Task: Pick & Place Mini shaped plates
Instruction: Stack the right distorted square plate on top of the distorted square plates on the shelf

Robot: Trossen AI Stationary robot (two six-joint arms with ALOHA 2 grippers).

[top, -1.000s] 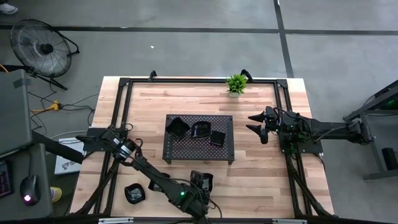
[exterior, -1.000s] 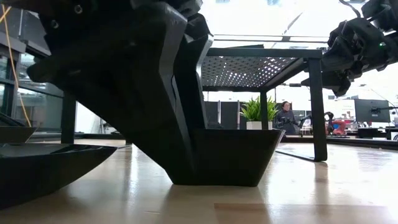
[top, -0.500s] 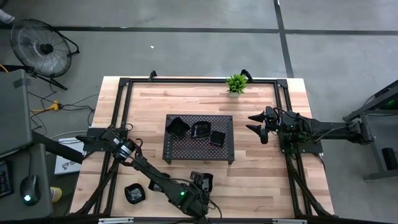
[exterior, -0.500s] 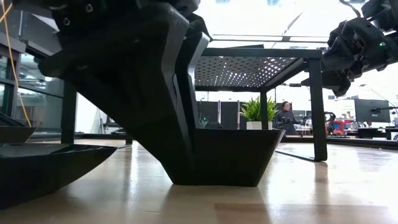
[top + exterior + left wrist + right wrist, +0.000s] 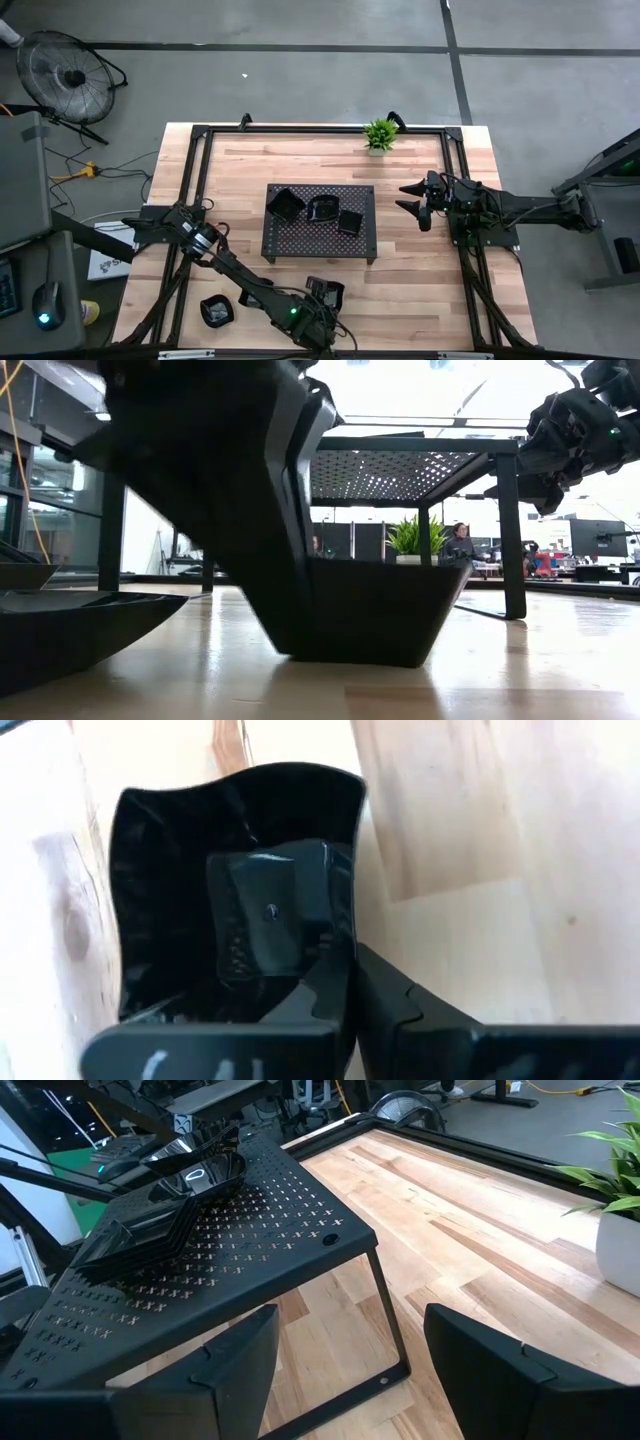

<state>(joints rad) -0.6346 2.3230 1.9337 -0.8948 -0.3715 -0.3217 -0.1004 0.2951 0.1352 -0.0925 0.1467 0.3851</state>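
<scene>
A small glossy black plate [image 5: 328,292] with a wavy rim sits near the table's front edge, its flat bottom [image 5: 360,658] on the wood. My left gripper [image 5: 322,296] is shut on it. Another black plate [image 5: 215,310] lies on the wood at the near left. Three more plates [image 5: 323,208] rest on the dark perforated tray [image 5: 300,240] at the table's middle. My right gripper [image 5: 412,200] hangs open to the right of the tray, with nothing between its fingers [image 5: 240,1360]. My left gripper pinches the plate's side wall [image 5: 348,870], on the side toward the table's left. One finger [image 5: 265,915] is inside the dish and the other is outside. The fingers slant steeply down from the near left. The plate stands upright, its bottom on the table.
A small green plant [image 5: 380,134] in a white pot stands at the far edge. The tray stands on legs [image 5: 510,540] above the wood. Bare wood lies between the tray and the front edge. A person [image 5: 462,548] sits in the room behind.
My left gripper has shut, its fingers closing on the plate's wall, while the arm has stayed in place. The plate has shifted slightly toward the table's right and still rests on the wood.
</scene>
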